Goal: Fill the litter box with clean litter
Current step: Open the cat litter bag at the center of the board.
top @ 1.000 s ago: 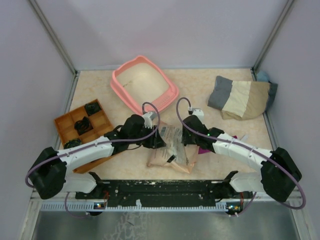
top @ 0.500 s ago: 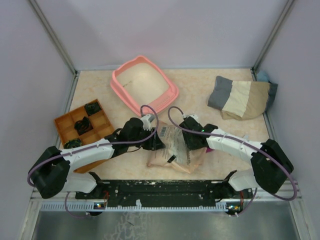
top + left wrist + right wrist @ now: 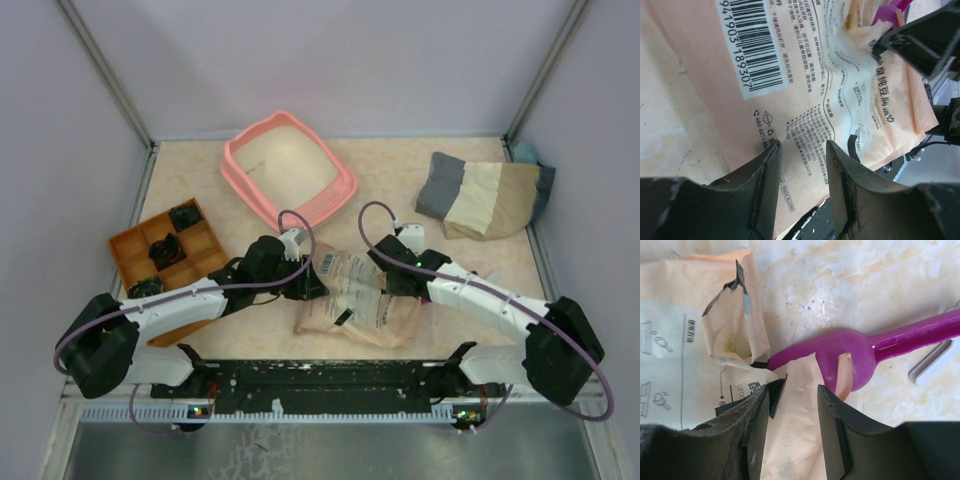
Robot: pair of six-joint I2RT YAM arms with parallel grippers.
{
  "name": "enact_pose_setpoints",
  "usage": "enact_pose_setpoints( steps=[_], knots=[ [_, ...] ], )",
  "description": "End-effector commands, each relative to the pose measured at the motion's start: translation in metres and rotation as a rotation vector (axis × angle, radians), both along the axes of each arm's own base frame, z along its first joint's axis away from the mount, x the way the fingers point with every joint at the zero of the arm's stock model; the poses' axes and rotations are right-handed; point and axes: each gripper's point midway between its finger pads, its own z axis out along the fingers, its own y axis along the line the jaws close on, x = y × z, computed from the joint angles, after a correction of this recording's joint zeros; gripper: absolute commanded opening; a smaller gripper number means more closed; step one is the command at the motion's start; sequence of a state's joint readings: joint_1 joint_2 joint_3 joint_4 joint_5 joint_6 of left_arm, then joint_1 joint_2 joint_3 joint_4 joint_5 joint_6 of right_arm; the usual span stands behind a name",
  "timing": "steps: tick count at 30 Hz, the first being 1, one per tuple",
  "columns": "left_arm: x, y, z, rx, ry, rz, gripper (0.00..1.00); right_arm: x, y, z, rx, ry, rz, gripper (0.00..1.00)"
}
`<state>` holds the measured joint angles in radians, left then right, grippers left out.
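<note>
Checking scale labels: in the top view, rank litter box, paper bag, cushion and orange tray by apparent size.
1. litter box
2. cushion and paper bag, about alike
orange tray: partly under the left arm, so unranked.

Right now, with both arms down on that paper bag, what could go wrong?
The bag lies flat with its torn mouth beside the right tool; tilting it might spill its contents well short of the litter box. The magenta scoop is partly tucked under the bag, so lifting could drag or flip it. The left tool sits at the bag's edge, where paper might tear.
</note>
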<state>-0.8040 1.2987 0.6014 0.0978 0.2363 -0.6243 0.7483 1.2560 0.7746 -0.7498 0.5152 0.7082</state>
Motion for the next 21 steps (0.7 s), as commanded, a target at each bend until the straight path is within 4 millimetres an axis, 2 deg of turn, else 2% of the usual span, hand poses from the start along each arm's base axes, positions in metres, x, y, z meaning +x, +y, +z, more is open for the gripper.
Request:
enact_pose_setpoints(
  steps=[1, 4, 6, 9, 15, 21],
  knots=[
    [0.000, 0.025, -0.022, 0.090, 0.026, 0.061, 0.48, 0.025, 0.004, 0.057, 0.107, -0.203, -0.013, 0.43],
    [0.002, 0.025, -0.018, 0.080, 0.021, 0.071, 0.48, 0.031, 0.037, 0.080, 0.288, -0.269, 0.093, 0.45],
    [0.003, 0.025, -0.016, 0.077, 0.019, 0.069, 0.48, 0.034, 0.049, 0.087, 0.342, -0.294, 0.146, 0.46],
    [0.003, 0.025, -0.016, 0.077, 0.022, 0.068, 0.48, 0.040, 0.052, 0.081, 0.311, -0.285, 0.176, 0.47],
    [0.003, 0.025, -0.015, 0.082, 0.021, 0.065, 0.49, 0.052, 0.051, 0.055, 0.238, -0.242, 0.250, 0.48],
    [0.005, 0.030, -0.016, 0.090, 0.021, 0.090, 0.49, 0.048, 0.081, 0.066, 0.408, -0.265, 0.308, 0.34]
  ],
)
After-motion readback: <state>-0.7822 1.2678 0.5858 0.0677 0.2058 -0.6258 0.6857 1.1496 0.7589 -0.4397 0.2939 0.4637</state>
